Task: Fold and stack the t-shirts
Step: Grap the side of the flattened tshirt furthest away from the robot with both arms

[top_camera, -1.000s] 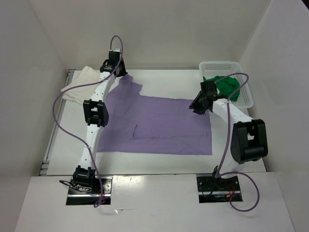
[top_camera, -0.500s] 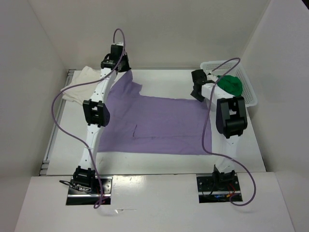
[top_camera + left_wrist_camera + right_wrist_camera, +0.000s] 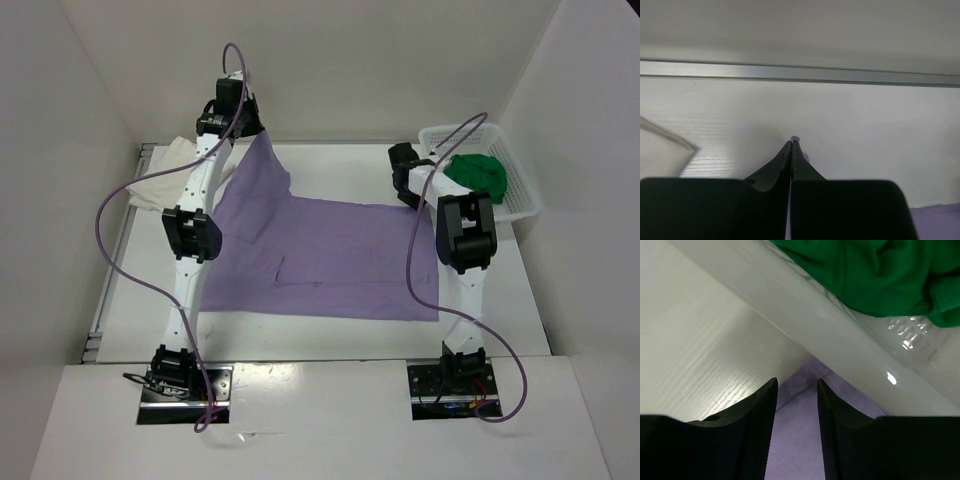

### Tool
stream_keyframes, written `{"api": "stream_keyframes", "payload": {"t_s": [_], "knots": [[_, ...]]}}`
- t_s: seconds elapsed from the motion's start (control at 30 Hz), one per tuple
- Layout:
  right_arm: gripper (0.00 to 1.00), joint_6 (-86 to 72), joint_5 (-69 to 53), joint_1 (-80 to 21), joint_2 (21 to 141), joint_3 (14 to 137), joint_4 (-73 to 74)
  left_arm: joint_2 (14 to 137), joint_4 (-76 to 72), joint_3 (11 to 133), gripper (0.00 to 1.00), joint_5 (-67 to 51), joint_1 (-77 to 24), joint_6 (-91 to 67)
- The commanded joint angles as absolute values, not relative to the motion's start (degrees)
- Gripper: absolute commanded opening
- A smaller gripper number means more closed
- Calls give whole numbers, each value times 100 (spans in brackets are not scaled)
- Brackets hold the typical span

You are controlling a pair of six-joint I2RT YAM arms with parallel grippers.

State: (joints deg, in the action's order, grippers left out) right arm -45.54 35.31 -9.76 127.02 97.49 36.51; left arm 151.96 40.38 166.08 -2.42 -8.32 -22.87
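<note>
From above, the left gripper (image 3: 254, 130) holds up a far corner of the purple t-shirt (image 3: 330, 260), which lies spread on the table (image 3: 340, 165). Left wrist: the fingers (image 3: 774, 172) are shut on a thin edge that may slip out. Right wrist: the right gripper (image 3: 796, 386), half open and empty, hangs beside the basket (image 3: 840, 325) and may bump it.

Matt purple cloth t-shirt (image 3: 330, 255), glossy plastic basket (image 3: 815, 305)
</note>
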Motion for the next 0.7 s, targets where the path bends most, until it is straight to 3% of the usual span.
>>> {"api": "stream_keyframes", "payload": {"t_s": [0.0,0.4,0.5,0.6,0.67], "knots": [[43,-4816,4157,-1054,12420,9634,3851,14985,3920,16603,0,-369,-809,-2347],[43,-4826,4184,-1055,12990,10053,4342,14933,3867,16603,0,-431,-809,-2399],[37,-4703,3894,-1055,13122,10212,4271,14933,3867,16603,0,-378,-809,-2399],[36,-4702,4007,-1055,13253,10379,4342,14872,3920,16603,0,-378,-809,-2347],[44,-4702,4130,-1055,13184,10380,4342,14871,3972,16603,0,-378,-809,-2347]]}}
